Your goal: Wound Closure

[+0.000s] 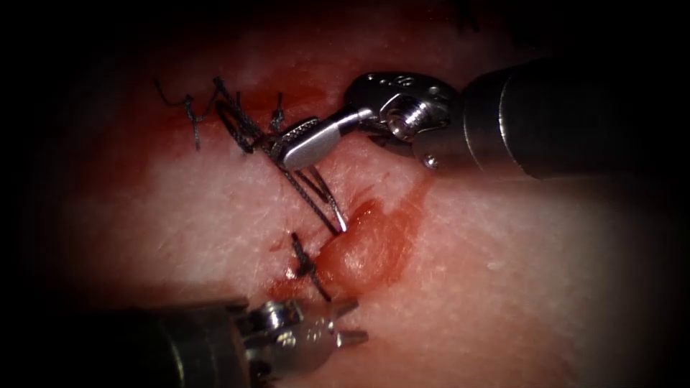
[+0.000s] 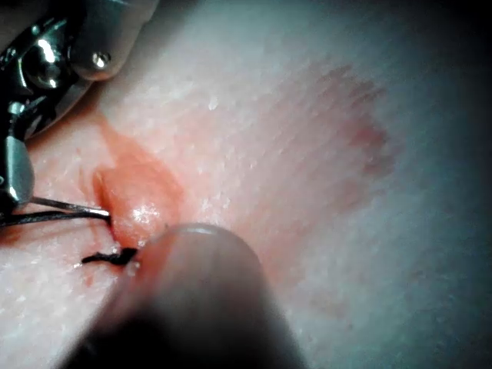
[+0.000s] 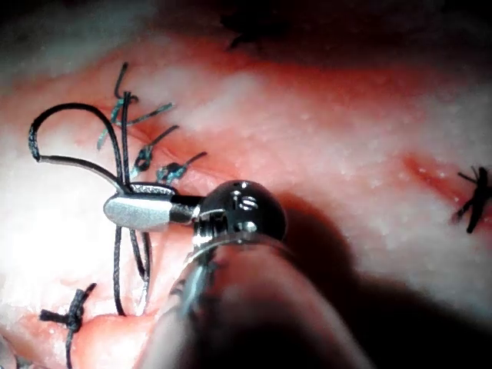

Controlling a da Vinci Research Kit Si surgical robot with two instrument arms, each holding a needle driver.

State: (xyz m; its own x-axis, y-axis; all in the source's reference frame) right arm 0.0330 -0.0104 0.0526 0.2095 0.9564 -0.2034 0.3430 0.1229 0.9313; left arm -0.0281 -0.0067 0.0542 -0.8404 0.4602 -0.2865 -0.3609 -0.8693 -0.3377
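While the tissue (image 1: 503, 287) lay under the endoscope, the right hand (image 1: 287, 147) reached in from the right and was clamped on the needle (image 1: 241, 122), just beside the far stitches. From that hand the needle (image 1: 332, 205) ran down toward the near side, its tip at the left edge of the red swollen cut (image 1: 366, 248); whether it was in the tissue could not be told. A knotted stitch (image 1: 305, 262) sat just left of the cut. The left hand (image 1: 346, 322) lay near, below the cut, its two halves apart and holding nothing. Red fluid (image 1: 402, 215) stained the tissue around the cut.

In the left wrist view, the left arm's shaft (image 2: 200, 307) covered its own hand, so that hand's state could not be told there. The needle (image 2: 69, 205) lay beside the thread (image 2: 54, 218), both reaching the swollen cut (image 2: 138, 200), with a dark knot (image 2: 108, 257) close by.

In the right wrist view, the right hand (image 3: 142, 209) was closed on the needle (image 3: 69, 115), whose thread looped out beyond it. Cut ends of thread (image 3: 154, 142) stood up from the far stitches, and another knot (image 3: 71, 317) lay nearer.
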